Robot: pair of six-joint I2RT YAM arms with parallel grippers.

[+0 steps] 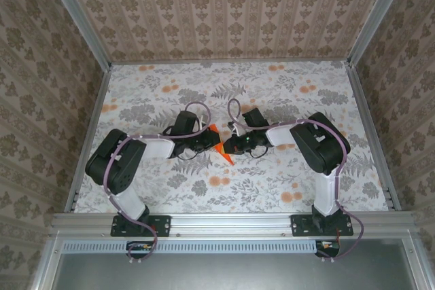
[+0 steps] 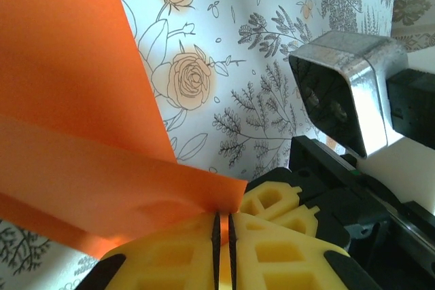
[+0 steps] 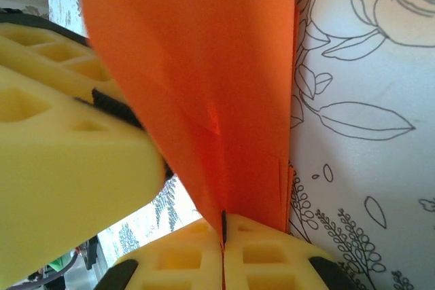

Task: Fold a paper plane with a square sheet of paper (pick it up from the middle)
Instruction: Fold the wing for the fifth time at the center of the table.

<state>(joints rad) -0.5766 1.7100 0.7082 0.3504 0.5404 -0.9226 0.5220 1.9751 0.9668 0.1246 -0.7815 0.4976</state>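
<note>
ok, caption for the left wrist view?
Left hand shut on the creased paper over the floral table.

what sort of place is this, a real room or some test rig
Probably a robot test cell, not a real room: an aluminium frame boxes in the table, the walls are wallpaper-print panels, and two bolted-down arms pinch orange paper.

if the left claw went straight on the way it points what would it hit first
Probably the right claw, pinching the same orange paper just ahead; depth is unclear.
</note>
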